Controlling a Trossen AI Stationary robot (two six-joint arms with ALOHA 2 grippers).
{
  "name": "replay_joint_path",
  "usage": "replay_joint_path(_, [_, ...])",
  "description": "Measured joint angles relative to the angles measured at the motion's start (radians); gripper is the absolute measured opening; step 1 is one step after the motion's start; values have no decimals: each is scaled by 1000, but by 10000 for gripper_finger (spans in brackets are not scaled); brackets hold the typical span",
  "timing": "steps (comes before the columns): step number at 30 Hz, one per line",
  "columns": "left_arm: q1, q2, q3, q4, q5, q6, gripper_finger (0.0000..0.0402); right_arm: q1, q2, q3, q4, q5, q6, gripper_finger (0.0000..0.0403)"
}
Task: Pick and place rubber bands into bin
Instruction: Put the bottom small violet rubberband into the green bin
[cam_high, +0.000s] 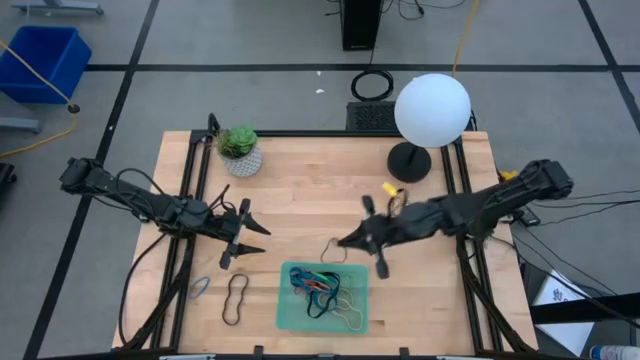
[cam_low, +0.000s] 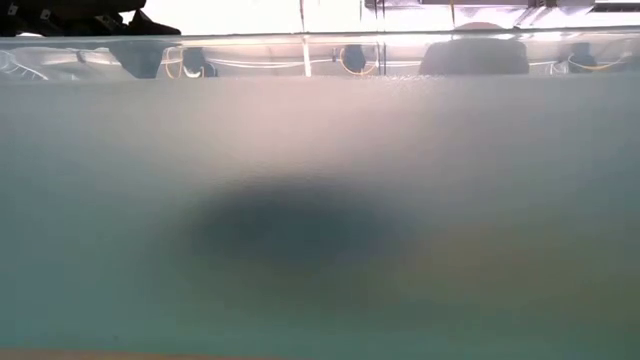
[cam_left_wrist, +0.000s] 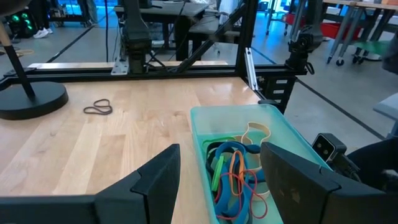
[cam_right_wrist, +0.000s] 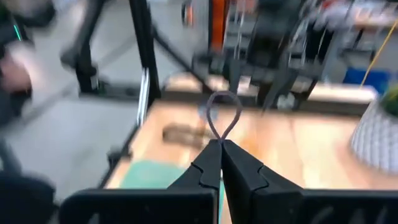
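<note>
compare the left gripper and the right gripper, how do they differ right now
The left gripper has its fingers spread open and holds nothing; the right gripper has its fingers shut on a dark rubber band, whose loop sticks out past the tips. The left gripper hangs left of the green bin; the right gripper is over the table just above the bin's upper edge. Both are dark two-finger grippers aimed toward the table's middle.

No text, label, brand or number is legible in any view.

Even bright light; low view fogged; right wrist view motion-blurred.
</note>
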Motion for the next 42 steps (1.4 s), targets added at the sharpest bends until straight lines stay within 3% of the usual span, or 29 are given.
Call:
replay_joint_path(6, [0, 0, 0, -1, 0, -4, 228, 32, 176, 72, -162, -45, 33, 0])
replay_joint_path(9, [0, 0, 0, -2, 0, -4, 228, 52, 257, 73, -160, -130, 34, 0])
replay_joint_path(18, [0, 0, 0, -7, 0, -6, 228, 110, 449, 75, -108, -129, 35, 0])
replay_joint_path(29, [0, 0, 0, -8, 0, 0, 228, 114, 558, 75, -120, -128, 113, 0])
replay_joint_path(42, [0, 0, 0, -15, 1, 1, 228, 114, 557, 75, -115, -128, 118, 28])
